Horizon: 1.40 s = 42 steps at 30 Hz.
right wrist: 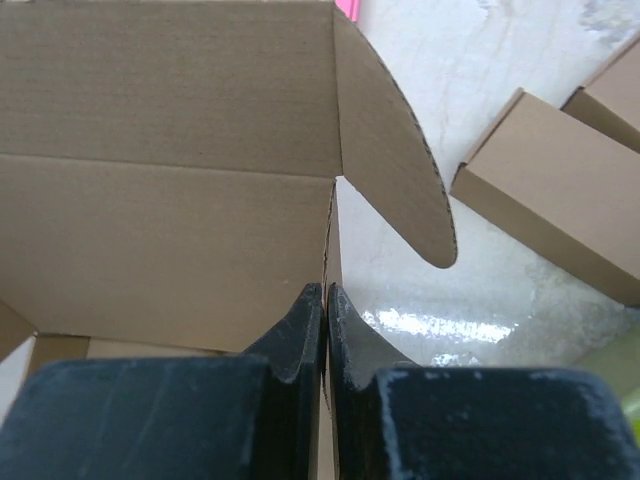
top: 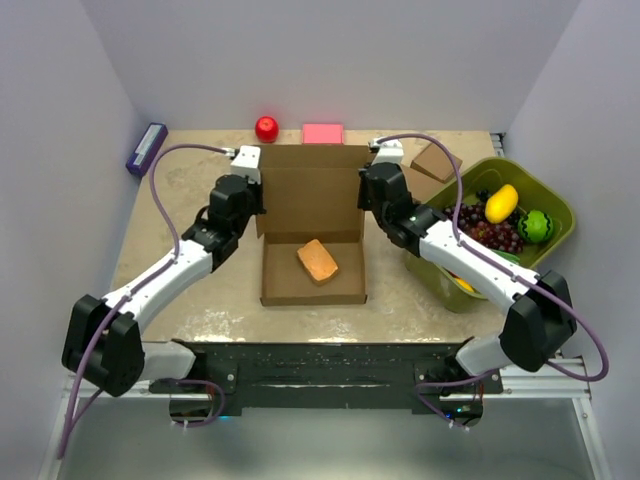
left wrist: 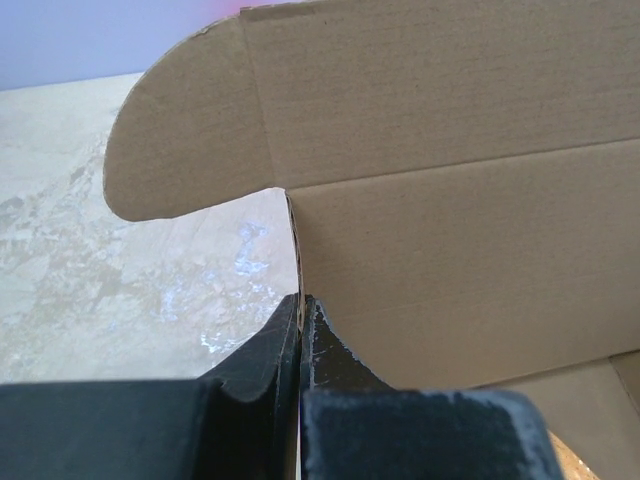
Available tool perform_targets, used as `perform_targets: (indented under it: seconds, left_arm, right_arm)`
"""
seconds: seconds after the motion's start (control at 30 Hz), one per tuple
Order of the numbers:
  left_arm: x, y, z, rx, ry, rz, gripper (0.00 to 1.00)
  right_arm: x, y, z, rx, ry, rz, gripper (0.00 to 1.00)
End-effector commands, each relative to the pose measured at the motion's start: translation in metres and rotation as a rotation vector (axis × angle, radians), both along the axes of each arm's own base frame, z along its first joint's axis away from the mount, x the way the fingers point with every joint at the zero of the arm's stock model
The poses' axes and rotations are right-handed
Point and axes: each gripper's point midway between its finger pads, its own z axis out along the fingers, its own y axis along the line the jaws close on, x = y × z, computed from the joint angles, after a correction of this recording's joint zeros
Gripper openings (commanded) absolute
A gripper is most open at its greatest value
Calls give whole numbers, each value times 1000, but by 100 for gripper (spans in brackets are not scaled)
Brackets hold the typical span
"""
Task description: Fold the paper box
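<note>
The paper box (top: 312, 200) stands mid-table as an open brown tray with its lid raised at the back. An orange sponge-like block (top: 318, 261) lies inside it. My left gripper (top: 258, 208) is shut on the raised lid's left edge; in the left wrist view the thin lid edge (left wrist: 297, 260) runs between the fingertips of that gripper (left wrist: 300, 305). My right gripper (top: 364, 200) is shut on the lid's right edge, the lid edge (right wrist: 330, 240) pinched at the tips of the gripper (right wrist: 325, 295). Rounded lid flaps (left wrist: 180, 140) (right wrist: 395, 160) hang off both sides.
Two small closed brown boxes (top: 432, 160) (right wrist: 545, 205) sit right of the box. A green bin (top: 545, 195) with toy fruit stands at the right. A red apple (top: 266, 128) and pink block (top: 322, 133) lie behind the lid, a purple item (top: 146, 147) far left.
</note>
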Motion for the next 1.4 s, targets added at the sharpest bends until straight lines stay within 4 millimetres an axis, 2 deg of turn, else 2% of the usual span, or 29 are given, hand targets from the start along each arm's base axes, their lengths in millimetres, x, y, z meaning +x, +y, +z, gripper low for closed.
perform_targets:
  seconds: [0.0,0.03,0.07,0.13,0.17,0.23,0.27,0.33,0.37,0.4,0.43,0.47,0.5,0.53,0.57,0.6,0.67,0.7,0.9,1.2,1.37]
  left_arm:
    - [11,-47,29,-132,-79,-80,0]
    - [14,-51,34,-140,-94,-87,0]
    - [18,-54,30,-136,-89,-84,0]
    - [27,-60,46,-156,-139,-88,0]
    - [32,-63,45,-155,-145,-83,0]
    - [41,-67,62,-174,-206,-84,0]
    - [46,-70,60,-172,-211,-88,0]
    - [51,-75,78,-189,-283,-104,0]
    - [52,-77,73,-185,-292,-109,0]
    - [53,-79,73,-177,-315,-117,0]
    - [56,-80,78,-195,-361,-114,0]
    - [54,-81,67,-190,-358,-116,0]
    - [53,-83,69,-207,-393,-114,0]
    - [55,-84,57,-204,-387,-108,0]
    - [52,-87,42,-199,-374,-113,0]
    - [52,-88,42,-210,-397,-108,0]
    - [50,-91,23,-199,-372,-95,0]
    - [49,-92,20,-201,-377,-92,0]
    - [40,-92,-5,-199,-340,-66,0]
    - [18,-92,-48,-228,-233,-65,0]
    - [1,-95,-80,-202,-165,-72,0]
  right_arm:
    - [3,33,65,248,-187,14,3]
    - [5,34,67,247,-198,9,2]
    - [8,37,69,248,-210,8,2]
    - [14,39,77,245,-239,8,0]
    - [18,41,82,251,-263,2,0]
    - [22,42,91,246,-297,4,0]
    - [24,43,102,268,-339,5,0]
    - [26,45,104,259,-380,17,0]
    - [28,46,115,284,-431,21,0]
    - [29,46,104,260,-436,21,0]
    - [30,46,110,282,-473,20,0]
    - [31,47,106,282,-482,19,0]
    - [33,48,90,268,-467,20,0]
    - [34,49,91,286,-489,19,0]
    - [33,50,84,282,-487,18,0]
    - [33,50,71,268,-473,13,0]
    - [30,52,64,272,-477,12,0]
    - [29,50,53,260,-463,4,0]
    - [17,45,22,231,-423,-19,0]
    - [-2,31,-10,212,-347,-59,0]
    - [-14,25,-27,223,-295,-67,0]
